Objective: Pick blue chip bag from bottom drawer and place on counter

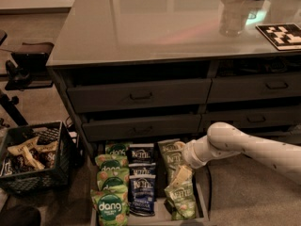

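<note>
The gripper (181, 175) hangs over the olive bags (180, 199), just right of the blue chip bag (141, 169) in the bottom drawer (203, 210). It is fully open. Centre above that bag before descending.

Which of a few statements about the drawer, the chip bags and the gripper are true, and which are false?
1. The bottom drawer is pulled open. True.
2. The blue chip bags lie in a column between the green dang bags and the pale olive bags. True.
3. One blue chip bag lies on the counter. False: all three blue bags in view lie in the drawer.
4. The gripper hangs above the counter. False: it is low at the open drawer, over the pale olive bags beside the blue column.
</note>
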Tool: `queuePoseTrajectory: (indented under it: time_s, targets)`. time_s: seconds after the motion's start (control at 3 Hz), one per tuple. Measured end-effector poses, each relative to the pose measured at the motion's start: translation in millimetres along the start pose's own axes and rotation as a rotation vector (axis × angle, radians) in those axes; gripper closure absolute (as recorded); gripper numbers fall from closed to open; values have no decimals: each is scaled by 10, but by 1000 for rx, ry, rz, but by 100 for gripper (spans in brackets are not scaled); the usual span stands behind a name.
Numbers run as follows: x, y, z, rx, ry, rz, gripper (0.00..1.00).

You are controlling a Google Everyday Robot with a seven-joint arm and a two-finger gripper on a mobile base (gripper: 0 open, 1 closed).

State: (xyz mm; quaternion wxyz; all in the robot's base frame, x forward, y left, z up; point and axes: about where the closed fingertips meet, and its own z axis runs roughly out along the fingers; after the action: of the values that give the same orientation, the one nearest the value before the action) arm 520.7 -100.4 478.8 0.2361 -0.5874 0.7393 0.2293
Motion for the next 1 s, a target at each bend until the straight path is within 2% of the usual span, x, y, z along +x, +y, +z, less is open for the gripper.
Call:
queuePoseTrajectory:
  time_s: [0.33,0.67,1.0]
  targets:
    - [53,44,191,9,8,11,0]
    - [222,3,611,39,17,45,0]
    - [349,-89,967,68,27,52,0]
